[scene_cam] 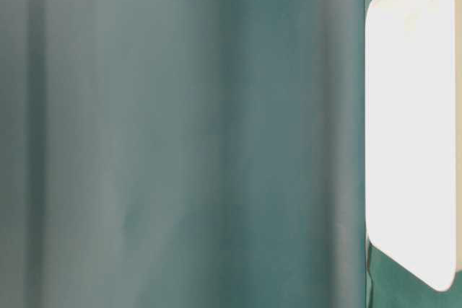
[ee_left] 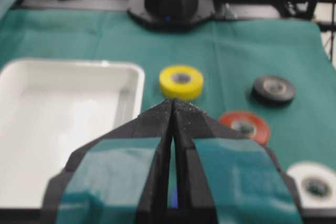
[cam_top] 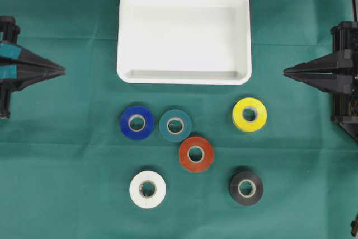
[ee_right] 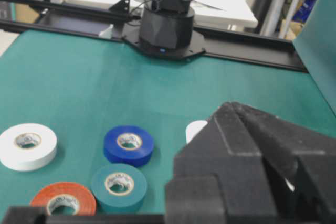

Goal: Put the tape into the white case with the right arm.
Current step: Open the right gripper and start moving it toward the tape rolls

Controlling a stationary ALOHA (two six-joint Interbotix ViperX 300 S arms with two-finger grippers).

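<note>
Left gripper [cam_top: 62, 71] at nine o'clock, teal-banded fingers pressed together, empty. White case [cam_top: 184, 78], smooth plastic with rounded corners, lies flat at twelve o'clock, long axis left-right. Six round tape rolls [cam_top: 196, 154] rest flat on green cloth [cam_top: 72, 194] at six o'clock. Right gripper [cam_top: 285, 72] at three o'clock, pointed fingers together, empty.

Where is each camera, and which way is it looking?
Overhead: high above, looking straight down at the white case and six tape rolls; both grippers, left and right, show at the edges.
Table-level: low by the cloth, seeing only the case's edge; no robot parts.
Left wrist: on the left arm, facing across past its shut jaws.
Right wrist: on the right arm, facing across the table.
Both wrist views share the red roll.
</note>
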